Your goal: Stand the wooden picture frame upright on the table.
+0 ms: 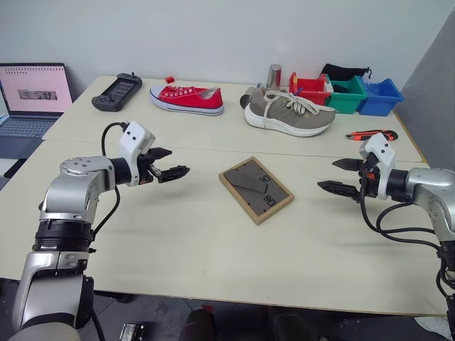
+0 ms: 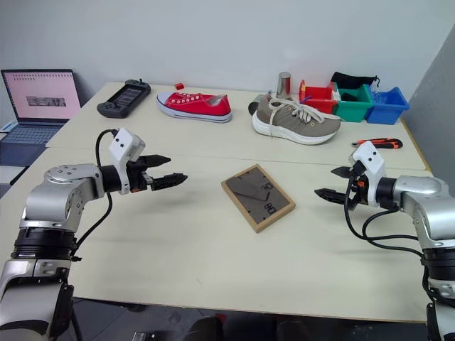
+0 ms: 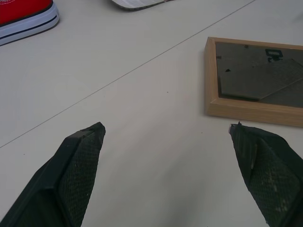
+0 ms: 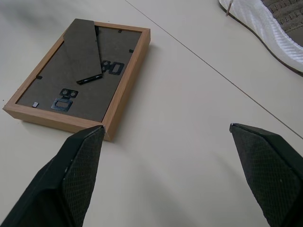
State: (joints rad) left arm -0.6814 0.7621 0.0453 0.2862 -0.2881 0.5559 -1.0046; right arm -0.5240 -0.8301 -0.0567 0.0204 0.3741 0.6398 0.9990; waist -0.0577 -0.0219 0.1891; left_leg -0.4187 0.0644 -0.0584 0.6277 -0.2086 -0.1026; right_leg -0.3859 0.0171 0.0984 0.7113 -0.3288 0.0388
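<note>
The wooden picture frame (image 1: 256,189) lies flat, face down, in the middle of the cream table (image 1: 178,241), its dark grey back panel and folded easel leg up; it is seen again as the frame (image 4: 80,78) and the frame (image 3: 253,80) in the wrist views. My left gripper (image 1: 170,163) hovers open above the table to the frame's left, pointing toward it. On the frame's right, my right gripper (image 1: 341,176) hangs open, also aimed at it. Neither touches the frame, and nothing is between their fingers.
Along the table's back edge lie a red sneaker (image 1: 186,99), a grey sneaker (image 1: 288,112), a black handheld console (image 1: 117,92), a metal cup (image 1: 274,75) and red, green and blue bins (image 1: 348,94). A red-and-black cutter (image 1: 372,134) lies far right. A laptop (image 1: 32,96) stands off to the left.
</note>
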